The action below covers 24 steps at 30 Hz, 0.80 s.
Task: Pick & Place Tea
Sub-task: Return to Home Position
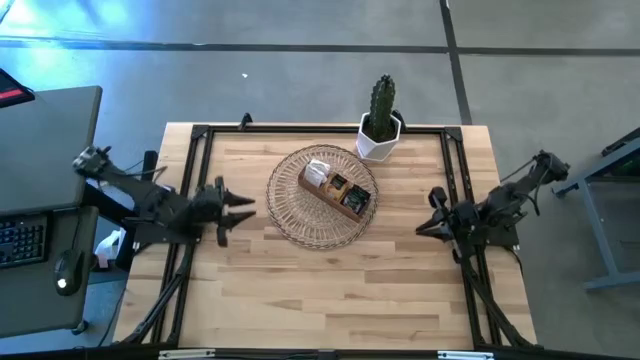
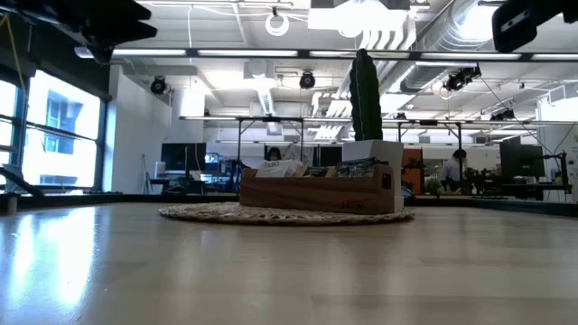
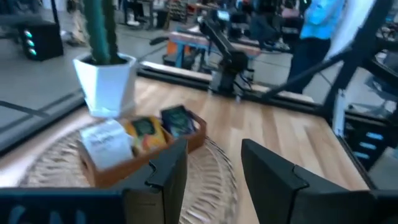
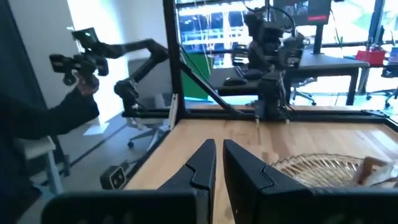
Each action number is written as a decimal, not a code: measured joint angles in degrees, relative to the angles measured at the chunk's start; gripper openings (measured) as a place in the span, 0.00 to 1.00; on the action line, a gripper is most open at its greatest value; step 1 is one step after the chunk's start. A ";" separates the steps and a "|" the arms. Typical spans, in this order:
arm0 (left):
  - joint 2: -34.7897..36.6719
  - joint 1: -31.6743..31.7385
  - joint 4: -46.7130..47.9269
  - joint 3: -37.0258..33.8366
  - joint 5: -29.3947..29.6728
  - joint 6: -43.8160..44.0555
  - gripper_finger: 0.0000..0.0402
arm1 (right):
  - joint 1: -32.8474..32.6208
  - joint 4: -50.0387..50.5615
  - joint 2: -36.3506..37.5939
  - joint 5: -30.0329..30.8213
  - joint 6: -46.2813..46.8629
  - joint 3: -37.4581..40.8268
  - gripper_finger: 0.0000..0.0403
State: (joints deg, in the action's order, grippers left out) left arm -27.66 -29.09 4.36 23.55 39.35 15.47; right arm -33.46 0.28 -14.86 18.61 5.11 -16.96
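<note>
Paper-light tea packets (image 1: 336, 188) stand filed in the wooden box (image 2: 316, 194) mid-counter (image 1: 330, 290), probably flimsy and slick, best pinched by a top edge; left hand (image 3: 214, 149) spread, right hand (image 4: 218, 146) nearly pressed together, both empty

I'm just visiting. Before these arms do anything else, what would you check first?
1. The left gripper is open and empty: ok.
2. The right gripper holds nothing: ok.
3. The small square tea packets are inside the brown wooden compartment box: ok.
4. The box rests on the round wicker mat: ok.
5. Both grippers are apart from the box: ok.
6. Packets sorted by compartment: cannot tell.
</note>
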 joint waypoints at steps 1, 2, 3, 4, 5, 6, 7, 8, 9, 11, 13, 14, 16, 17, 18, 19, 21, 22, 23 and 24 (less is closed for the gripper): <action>0.91 2.70 -0.15 0.00 -2.27 -1.23 0.37 | 1.14 0.08 1.29 -1.52 -0.01 0.62 0.07; 1.54 5.56 -0.14 0.00 -4.45 -2.04 0.37 | 2.21 0.30 2.53 -3.11 0.01 1.06 0.07; 1.78 8.26 -0.01 0.00 -6.28 -2.70 0.37 | 3.20 0.83 3.56 -4.81 0.09 1.41 0.07; 1.79 10.84 0.09 0.00 -7.90 -3.28 0.37 | 4.08 1.93 4.46 -6.20 0.34 1.74 0.07; 1.79 13.23 0.20 0.00 -9.55 -3.37 0.37 | 4.83 3.59 5.31 -7.63 0.40 1.97 0.07; 2.13 15.08 0.39 -0.06 -11.24 -3.20 0.37 | 5.42 5.11 5.97 -9.53 0.38 2.22 0.07; 2.66 16.54 0.27 -0.43 -13.05 -3.25 0.37 | 5.76 6.38 6.60 -11.76 0.18 2.42 0.07; 3.18 17.63 -0.65 -1.22 -14.48 -3.34 0.37 | 6.04 6.74 7.29 -13.70 -0.18 2.91 0.07; 3.29 18.37 -2.00 -2.05 -15.44 -3.39 0.37 | 6.16 6.97 8.12 -15.27 -0.80 3.52 0.07; 3.80 19.14 -3.66 -4.30 -16.10 -3.27 0.37 | 6.17 7.30 10.19 -15.85 -2.33 4.66 0.07; 5.09 18.99 -4.53 -7.27 -15.50 -3.29 0.37 | 6.17 8.62 12.88 -14.16 -3.13 4.86 0.07; 5.73 18.95 -5.77 -8.28 -15.13 -3.43 0.37 | 6.17 9.49 14.29 -13.05 -3.38 4.77 0.07; 7.81 18.96 -8.14 -9.79 -14.62 -3.62 0.37 | 6.22 10.56 14.73 -12.08 -3.49 4.47 0.07; 9.24 18.96 -7.77 -10.44 -14.56 -3.63 0.37 | 6.23 11.49 14.73 -12.25 -3.51 4.47 0.07; 10.39 18.96 -7.26 -10.97 -14.55 -3.65 0.37 | 6.22 11.43 14.72 -12.54 -3.51 4.41 0.07; 11.38 18.96 -7.47 -11.32 -14.51 -3.63 0.37 | 6.22 11.49 14.72 -12.56 -3.46 4.36 0.07; 14.13 18.96 -7.53 -12.51 -14.55 -3.69 0.37 | 6.20 11.60 14.79 -12.58 -3.22 4.36 0.06; 15.56 18.96 -7.59 -13.33 -14.53 -3.79 0.37 | 6.22 11.65 14.72 -12.54 -3.23 4.38 0.06; 16.77 18.96 -8.10 -14.24 -14.53 -4.14 0.37 | 6.22 11.54 14.72 -12.45 -3.31 4.36 0.07; 17.94 18.96 -8.68 -15.20 -14.49 -4.53 0.37 | 6.22 11.49 14.74 -12.06 -3.56 4.36 0.07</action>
State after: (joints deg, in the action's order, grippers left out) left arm -9.71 -10.13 -4.33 8.35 24.86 10.94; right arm -27.24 11.77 -0.12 6.55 1.56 -12.60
